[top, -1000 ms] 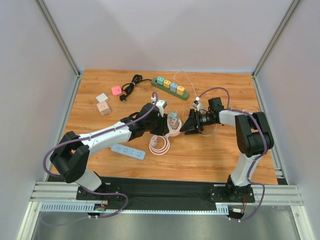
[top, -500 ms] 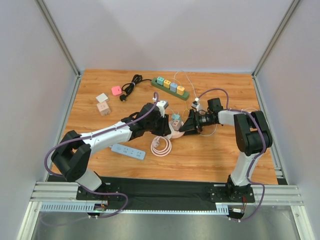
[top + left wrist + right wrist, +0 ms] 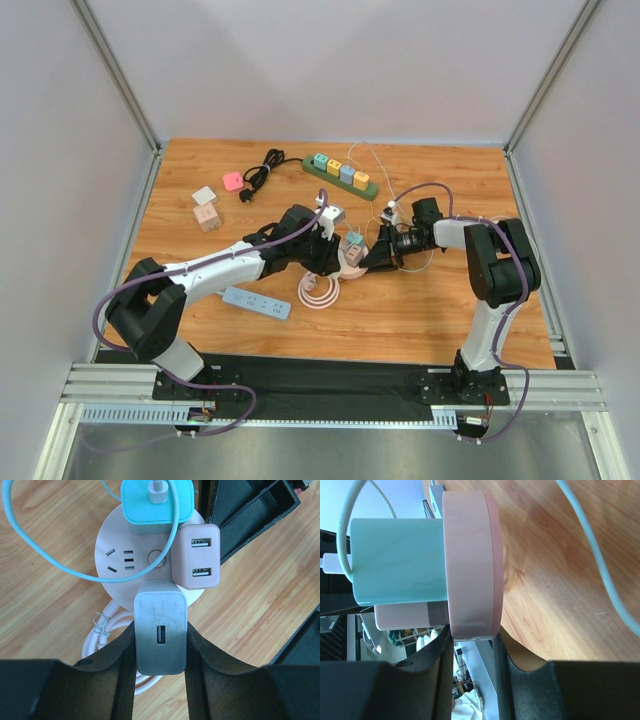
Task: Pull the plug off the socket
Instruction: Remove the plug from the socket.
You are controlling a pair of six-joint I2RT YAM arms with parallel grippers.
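here the left fingers (image 3: 125,690) clench the grey plug (image 3: 160,635); the right fingers (image 3: 442,680) grip the round pink socket (image 3: 470,565) edgewise.

Green strip (image 3: 340,176), blue strip (image 3: 256,303), apparent adapter (image 3: 232,181)

The socket (image 3: 122,555) is a round, pale pink disc with small holes on its face, and its rim is pinched in the right gripper (image 3: 472,642). The plug (image 3: 160,627) is a small grey-white block with one little port. It stands at the socket's edge, squeezed in the left gripper (image 3: 160,636), and it looks still pushed in, though that is hard to see.
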